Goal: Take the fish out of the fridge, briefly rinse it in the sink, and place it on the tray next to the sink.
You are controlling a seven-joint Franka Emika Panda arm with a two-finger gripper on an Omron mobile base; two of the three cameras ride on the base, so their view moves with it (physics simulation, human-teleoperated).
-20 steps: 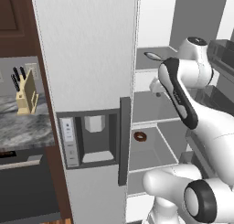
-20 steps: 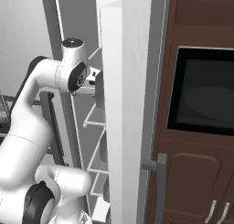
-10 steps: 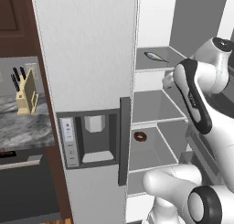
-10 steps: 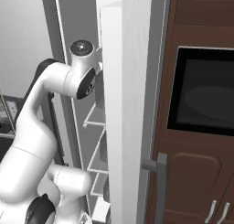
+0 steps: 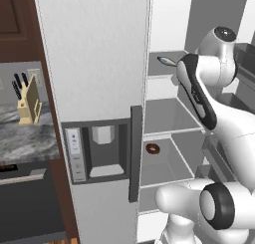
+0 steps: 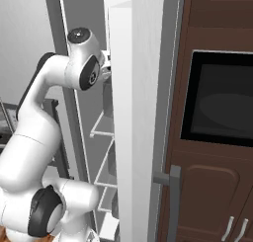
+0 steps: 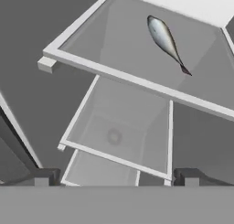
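Observation:
The light grey fridge [image 5: 94, 54] stands with its door open and my arm reaching into it. On an upper shelf lies the fish [image 5: 167, 61], small, slender and silvery grey. In the hand view the fish [image 7: 164, 40] rests on the pale shelf [image 7: 137, 81] at the upper right, tail pointing down-right. My gripper [image 7: 114, 177] hovers above and in front of that shelf, well apart from the fish. Its fingertips [image 7: 43, 177] stand wide apart with nothing between them. The sink and the tray are out of view.
A brown doughnut [image 5: 152, 148] sits on a lower fridge shelf. Left of the fridge, a knife block [image 5: 29, 101] stands on a marbled counter. The open door [image 6: 133, 112] hangs close beside my arm, with a dark wall oven [image 6: 222, 102] in brown cabinets beyond.
My arm's elbow has swung right, then come back left and risen higher in the fridge opening, so the fish is partly covered again. The jaws stay wide open. The fish and doughnut have not moved.

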